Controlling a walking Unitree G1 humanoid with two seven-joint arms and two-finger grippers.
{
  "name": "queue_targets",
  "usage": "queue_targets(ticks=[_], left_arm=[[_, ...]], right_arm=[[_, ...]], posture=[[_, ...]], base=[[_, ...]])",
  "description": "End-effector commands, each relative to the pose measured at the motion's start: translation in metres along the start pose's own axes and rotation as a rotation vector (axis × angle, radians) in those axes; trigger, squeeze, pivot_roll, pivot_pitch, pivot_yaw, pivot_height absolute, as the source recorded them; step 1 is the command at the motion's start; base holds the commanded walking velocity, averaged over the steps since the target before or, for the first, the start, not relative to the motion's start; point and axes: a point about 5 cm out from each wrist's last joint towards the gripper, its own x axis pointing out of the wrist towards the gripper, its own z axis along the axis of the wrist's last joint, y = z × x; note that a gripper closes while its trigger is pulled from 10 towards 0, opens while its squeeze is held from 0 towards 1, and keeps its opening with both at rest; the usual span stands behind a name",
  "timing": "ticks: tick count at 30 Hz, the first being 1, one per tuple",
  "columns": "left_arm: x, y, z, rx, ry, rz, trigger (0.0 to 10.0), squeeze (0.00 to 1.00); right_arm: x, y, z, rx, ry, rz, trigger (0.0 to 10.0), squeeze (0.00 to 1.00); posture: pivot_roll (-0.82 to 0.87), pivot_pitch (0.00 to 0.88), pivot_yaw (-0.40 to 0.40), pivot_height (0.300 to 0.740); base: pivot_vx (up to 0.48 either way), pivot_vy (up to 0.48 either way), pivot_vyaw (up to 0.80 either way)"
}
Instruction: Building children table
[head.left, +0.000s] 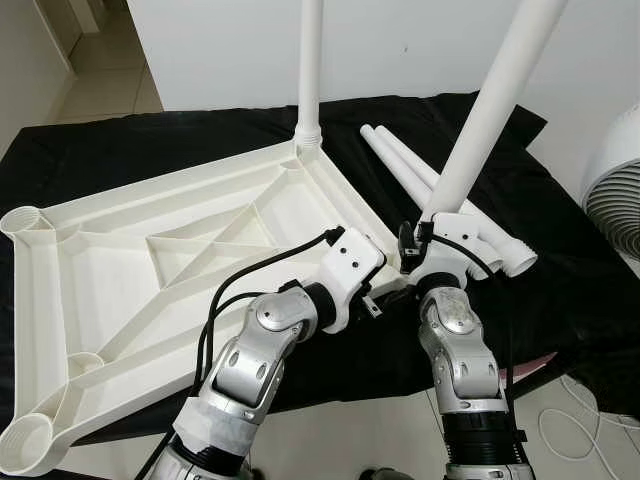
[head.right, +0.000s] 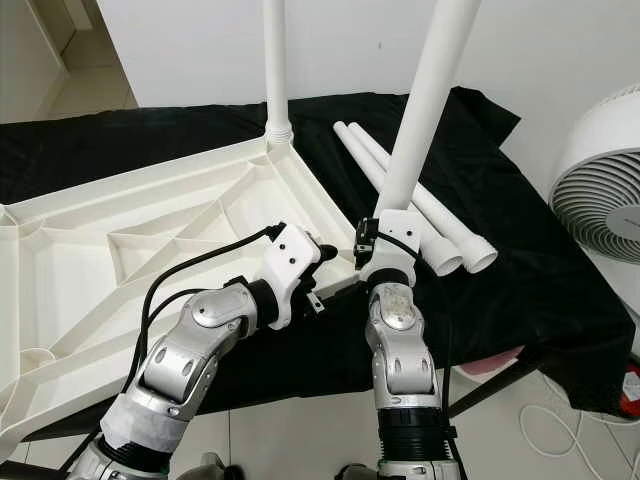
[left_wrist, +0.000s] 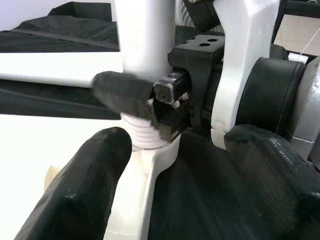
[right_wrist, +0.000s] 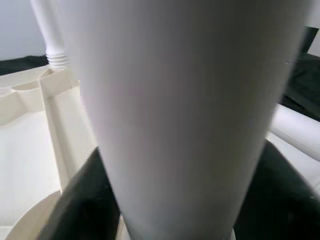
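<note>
An upside-down white table top (head.left: 130, 250) lies on a black cloth. One white leg (head.left: 310, 60) stands upright in its far corner socket. My right gripper (head.left: 420, 240) is shut on a second white leg (head.left: 490, 110), which tilts to the right. That leg's threaded end (left_wrist: 145, 132) rests at the table top's near right corner. My left gripper (left_wrist: 177, 137) is open just beside that corner, its fingers (left_wrist: 95, 175) spread toward the leg's base without touching it. In the right wrist view the held leg (right_wrist: 180, 115) is very close.
Two spare white legs (head.left: 430, 180) lie side by side on the cloth at the right. A white fan (head.left: 615, 190) stands off the right edge. Open sockets (head.left: 22, 222) sit at the table top's left corners. Cables (head.left: 570, 420) trail on the floor.
</note>
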Motion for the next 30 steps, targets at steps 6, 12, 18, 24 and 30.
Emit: queue_targets(ticks=[6,12,18,24,30], left_arm=[[0.001,0.007,-0.001,0.006,0.009,0.113,10.0,0.0],[0.001,0.009,0.001,0.009,0.004,0.118,10.0,0.0],[0.002,0.011,0.002,0.012,0.003,0.122,10.0,0.0],[0.001,0.012,0.003,0.013,0.0,0.128,10.0,0.0],[0.0,0.012,0.004,0.015,0.001,0.132,10.0,0.0]], right_arm=[[0.007,0.009,0.003,0.005,0.004,0.185,10.0,0.27],[0.021,0.004,0.006,-0.076,0.018,0.454,10.0,0.0],[0.031,-0.003,0.008,-0.15,0.023,0.644,10.0,0.0],[0.037,-0.007,0.004,-0.189,0.066,0.792,10.0,0.0],[0.037,-0.01,-0.002,-0.208,0.084,0.842,9.6,0.0]], posture=[[-0.12,0.054,0.024,0.74],[-0.12,0.062,0.032,0.74],[-0.12,0.066,0.038,0.74],[-0.11,0.067,0.04,0.74],[-0.11,0.067,0.04,0.74]], base=[[0.0,0.0,0.0],[0.0,0.0,0.0],[0.0,0.0,0.0],[0.0,0.0,0.0],[0.0,0.0,0.0]])
